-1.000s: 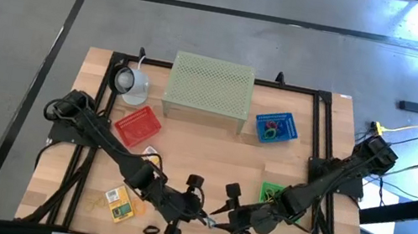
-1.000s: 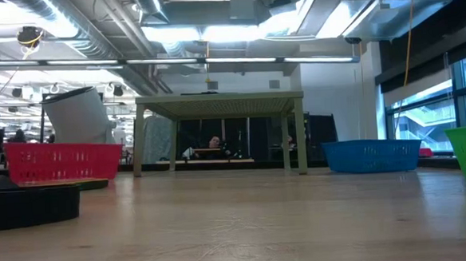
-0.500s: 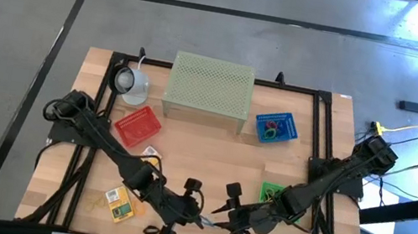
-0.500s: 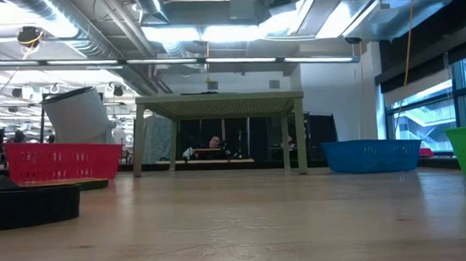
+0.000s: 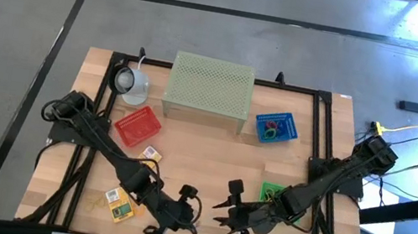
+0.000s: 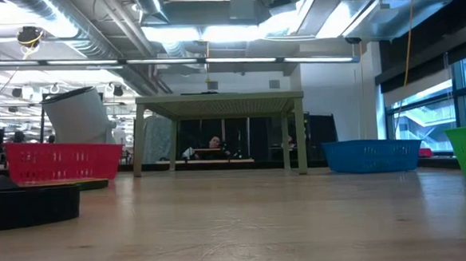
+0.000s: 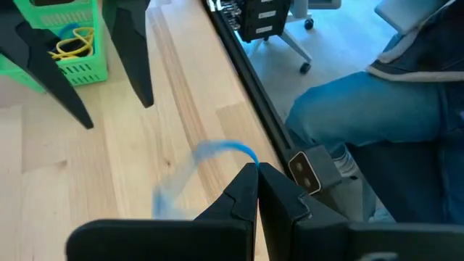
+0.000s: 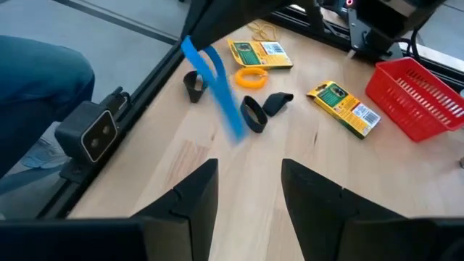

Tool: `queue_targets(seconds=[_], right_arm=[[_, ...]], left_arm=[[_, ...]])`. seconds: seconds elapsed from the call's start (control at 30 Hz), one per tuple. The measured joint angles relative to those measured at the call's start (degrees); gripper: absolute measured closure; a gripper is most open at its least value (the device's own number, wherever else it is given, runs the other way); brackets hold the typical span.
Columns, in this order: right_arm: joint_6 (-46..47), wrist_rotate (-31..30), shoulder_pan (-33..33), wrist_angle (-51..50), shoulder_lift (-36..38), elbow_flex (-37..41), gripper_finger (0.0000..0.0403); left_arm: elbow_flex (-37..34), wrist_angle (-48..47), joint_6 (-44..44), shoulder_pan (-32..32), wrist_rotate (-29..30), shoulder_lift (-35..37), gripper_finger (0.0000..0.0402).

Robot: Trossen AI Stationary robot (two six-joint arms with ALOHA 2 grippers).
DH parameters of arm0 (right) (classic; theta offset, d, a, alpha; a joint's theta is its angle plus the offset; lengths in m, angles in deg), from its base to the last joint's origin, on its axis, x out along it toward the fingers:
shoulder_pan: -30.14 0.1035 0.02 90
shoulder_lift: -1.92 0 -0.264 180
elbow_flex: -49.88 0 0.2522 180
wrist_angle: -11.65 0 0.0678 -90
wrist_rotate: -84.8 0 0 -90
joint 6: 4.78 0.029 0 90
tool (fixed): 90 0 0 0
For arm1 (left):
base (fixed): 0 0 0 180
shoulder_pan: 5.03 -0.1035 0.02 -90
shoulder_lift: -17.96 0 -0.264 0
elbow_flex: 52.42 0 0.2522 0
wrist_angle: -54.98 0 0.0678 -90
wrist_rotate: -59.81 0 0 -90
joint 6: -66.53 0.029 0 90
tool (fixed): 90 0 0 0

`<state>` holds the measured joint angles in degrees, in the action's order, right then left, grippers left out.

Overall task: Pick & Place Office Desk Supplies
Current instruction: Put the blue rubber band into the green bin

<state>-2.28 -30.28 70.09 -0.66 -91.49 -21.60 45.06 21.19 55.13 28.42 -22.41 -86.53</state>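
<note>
The left gripper [image 5: 193, 219] is held well up at about six o'clock over the table [image 5: 212, 147], near the front edge, with its jaws pinched tight on a blue loop [image 7: 217, 156]. In the right wrist view the same loop hangs off the table from those closed fingertips as a slack blue band. The right gripper [image 5: 219, 210] sits just beside it, toward five o'clock, fingers parted fairly wide and holding nothing, pointed at the dangling loop.

The step in hand looks like a lift or a handover of that loop. I judge the next move calls for carrying it to a basket; which one is not certain, though the blue basket [image 5: 276, 127] at two o'clock already holds some coloured loops. The band is limp, so it may swing or slip.

Behind the left gripper, toward seven o'clock, more supplies lie loose: two yellow packets [image 8: 341, 107], an orange loop [image 8: 251, 76] and black clips [image 8: 261, 109]. A green basket [image 7: 69, 51] with yellow bands sits at about four o'clock, partly under the right arm. Farther back are the red basket [image 5: 137, 126] at ten o'clock and the pale green stand [image 5: 208, 90] at twelve.
</note>
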Motion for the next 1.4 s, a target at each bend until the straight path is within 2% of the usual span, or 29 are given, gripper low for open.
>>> queue_targets(seconds=[0.17,0.33,0.7,1.17,1.3,1.4], right_arm=[[0.00,0.53,0.00,2.06,0.00,0.00,0.0250],[0.00,0.68,0.02,3.25,0.00,0.00,0.0250],[-0.02,0.63,-0.28,4.73,0.00,0.00,0.0250],[-0.02,0.46,-0.77,5.60,0.02,0.00,0.0250],[1.23,0.44,-1.27,5.66,0.02,0.00,0.0252],[1.55,0.44,-1.51,5.64,0.02,0.00,0.0267]], left_arm=[[0.00,0.04,0.21,-0.06,1.70,0.00,0.0398],[0.00,1.40,5.15,-0.77,5.22,0.00,0.0398],[0.00,11.04,15.70,-2.93,5.24,0.02,0.0398],[0.00,12.59,16.28,-3.35,5.32,0.02,0.0398],[0.00,12.57,16.29,-3.35,7.76,0.02,0.0398],[0.00,12.56,16.31,-3.35,9.51,0.02,0.0398]])
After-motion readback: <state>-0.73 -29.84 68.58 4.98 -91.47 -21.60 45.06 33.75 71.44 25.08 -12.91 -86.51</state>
